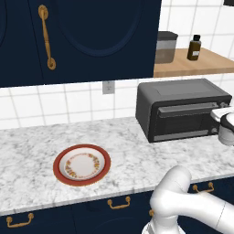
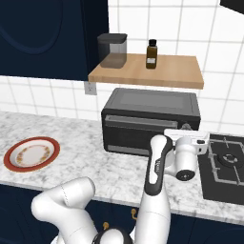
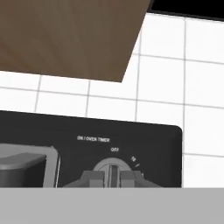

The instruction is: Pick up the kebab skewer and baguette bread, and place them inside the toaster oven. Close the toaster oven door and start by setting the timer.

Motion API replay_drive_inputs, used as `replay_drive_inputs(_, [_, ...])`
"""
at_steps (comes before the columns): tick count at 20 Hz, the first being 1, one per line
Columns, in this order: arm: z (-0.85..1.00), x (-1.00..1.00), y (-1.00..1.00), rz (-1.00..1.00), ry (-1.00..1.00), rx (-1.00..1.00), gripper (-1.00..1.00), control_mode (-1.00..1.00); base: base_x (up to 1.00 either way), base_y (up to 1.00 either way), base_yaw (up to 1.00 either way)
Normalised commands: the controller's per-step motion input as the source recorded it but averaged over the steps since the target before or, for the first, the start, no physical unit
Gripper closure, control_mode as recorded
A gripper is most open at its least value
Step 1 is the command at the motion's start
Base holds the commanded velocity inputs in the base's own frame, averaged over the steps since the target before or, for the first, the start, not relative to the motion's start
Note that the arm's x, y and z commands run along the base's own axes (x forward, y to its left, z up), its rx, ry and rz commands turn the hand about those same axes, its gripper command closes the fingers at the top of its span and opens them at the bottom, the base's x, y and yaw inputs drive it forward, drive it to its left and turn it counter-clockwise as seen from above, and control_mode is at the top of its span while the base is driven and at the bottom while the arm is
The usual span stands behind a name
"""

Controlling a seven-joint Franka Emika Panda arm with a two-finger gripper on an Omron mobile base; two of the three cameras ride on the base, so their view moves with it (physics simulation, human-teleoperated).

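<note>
- Left base view: the toaster oven [image 1: 183, 109] sits at the back right of the marble counter [image 1: 128, 151], its long side running along the tiled wall and its front turned toward me. The toaster oven door [image 1: 185, 119] stands upright and shut, its bar handle [image 1: 187, 109] lying level across the top. A red-rimmed plate [image 1: 82, 164] rests well to the left, with neither skewer nor bread on it. My hand enters at the right edge, just before the oven's right end.
- Right base view: from this side my arm rises in front of the oven, and my gripper [image 2: 187, 127] reaches its right-hand end, where the knobs are hidden behind the hand. This angle adds a stove burner [image 2: 228, 162] just right of the oven, and again shows the wooden shelf [image 2: 147, 71] above it carrying a dark canister [image 2: 112, 49] and a brown bottle [image 2: 151, 54].
- Hand view: what neither base camera gives, the timer knob [image 3: 113, 171] under the "ON / OVEN TIMER" lettering, its ridge upright toward "OFF". My fingers [image 3: 92, 178] sit close together, one on each side of that ridge, clamped on the knob.
</note>
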Motion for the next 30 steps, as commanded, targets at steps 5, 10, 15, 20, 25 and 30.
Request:
replay_drive_inputs(5, [0.12, 0.05, 0.08, 0.00, 0.00, 0.06, 1.00, -1.00, 0.00, 0.00, 0.00])
replay_drive_inputs(10, [0.09, 0.11, 0.11, 0.00, 0.00, 0.07, 1.00, -1.00, 0.00, 0.00, 0.00])
replay_drive_inputs(15, [0.10, 0.12, 0.02, 0.00, 0.00, 0.09, 1.00, -1.00, 0.00, 0.00, 0.00])
replay_drive_inputs(20, [0.10, 0.17, 0.09, 0.00, 0.00, 0.09, 1.00, -1.00, 0.00, 0.00, 0.00])
replay_drive_inputs(25, [0.12, 0.17, 0.28, 0.00, 0.00, 0.06, 1.00, -1.00, 0.00, 0.00, 0.00])
replay_drive_inputs(30, [0.16, 0.21, 0.28, 0.00, -0.01, 0.06, 1.00, -1.00, 0.00, 0.00, 0.00])
